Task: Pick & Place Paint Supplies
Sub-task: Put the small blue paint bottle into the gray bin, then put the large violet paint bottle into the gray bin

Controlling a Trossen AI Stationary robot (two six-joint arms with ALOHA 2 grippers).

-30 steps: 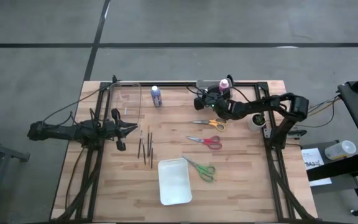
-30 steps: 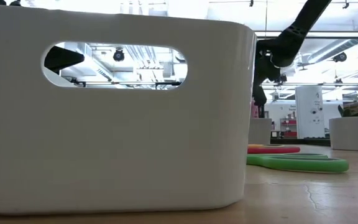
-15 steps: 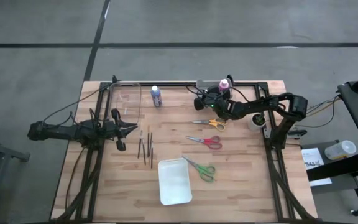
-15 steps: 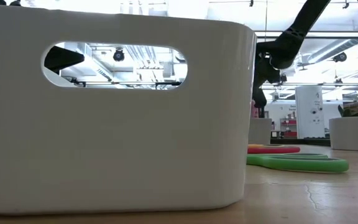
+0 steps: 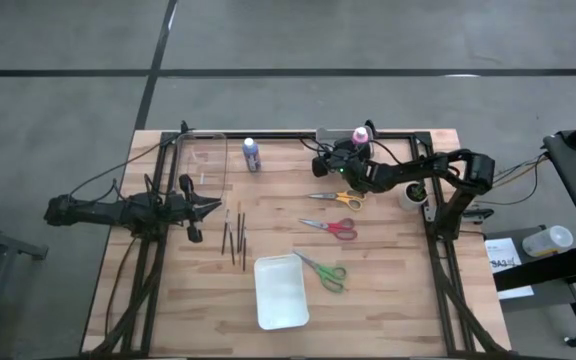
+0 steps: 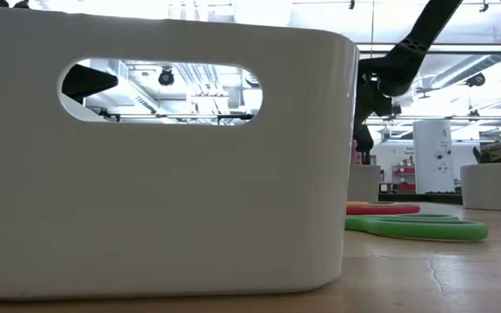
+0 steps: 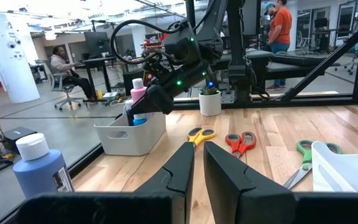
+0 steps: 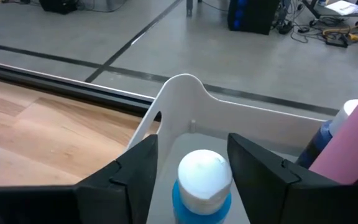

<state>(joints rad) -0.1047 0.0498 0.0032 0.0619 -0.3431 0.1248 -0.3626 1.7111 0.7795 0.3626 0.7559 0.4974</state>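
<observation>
My right gripper (image 8: pixel 192 140) hangs open over a small white bin (image 5: pixel 340 140) at the table's far edge, a finger on each side of a short teal bottle's white cap (image 8: pixel 204 172). The bottle stands in that bin beside the tall pink bottle (image 8: pixel 351 142) and a dark blue one (image 8: pixel 324 134). I cannot tell whether the fingers touch the cap. A blue bottle (image 5: pixel 251 153) stands on the table. Thin dark brushes (image 5: pixel 234 236) and the orange (image 5: pixel 336 198), red (image 5: pixel 330 227) and green (image 5: pixel 324 272) scissors lie flat. My left gripper (image 5: pixel 208 207) waits slightly open, left of the brushes.
A larger white bin (image 5: pixel 280 291) stands near the table's near edge and fills much of the low view (image 6: pixel 163 156). A white cup (image 5: pixel 413 195) sits by the right arm's base. A clear container (image 5: pixel 206 155) stands at the far left. People show in the room behind.
</observation>
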